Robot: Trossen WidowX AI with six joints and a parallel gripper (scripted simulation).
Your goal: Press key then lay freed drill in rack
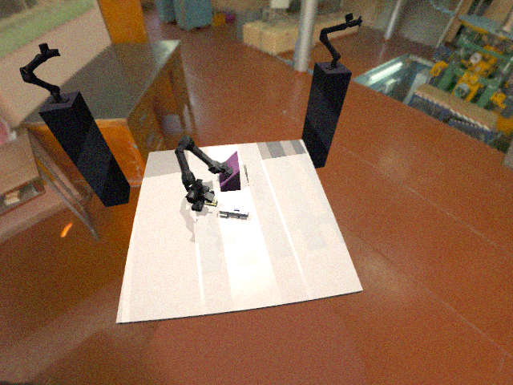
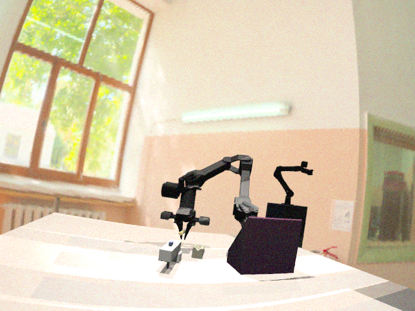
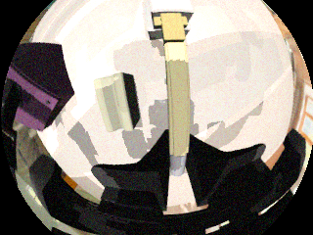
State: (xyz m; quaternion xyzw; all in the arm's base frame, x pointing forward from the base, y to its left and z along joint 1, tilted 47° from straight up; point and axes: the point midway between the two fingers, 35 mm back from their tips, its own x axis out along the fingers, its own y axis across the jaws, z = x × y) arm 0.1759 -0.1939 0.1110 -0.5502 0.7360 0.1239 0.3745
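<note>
My gripper (image 2: 183, 237) (image 3: 172, 132) points down and is shut on the drill (image 2: 181, 232) (image 3: 178, 100). The drill is a khaki bar with a yellow head and a grey end. It is held off the table, higher than the top of the grey-white housing (image 1: 232, 213) (image 2: 166, 254) and just behind it in the exterior view. The yellow head overlaps the housing in the wrist view. The small blue key (image 1: 236, 209) (image 2: 170, 243) shows on the housing top. The rack, a pale grooved block (image 2: 198, 251) (image 3: 113, 103), stands beside the housing, off to the drill's left in the wrist view.
A tall purple and black box (image 1: 232, 176) (image 2: 268, 245) (image 3: 36, 88) stands beyond the rack, near the arm's base. The white table top (image 1: 289, 257) ends in open edges. Two black pillars (image 1: 84, 144) (image 1: 325, 111) carrying other arms stand beyond the table's far corners.
</note>
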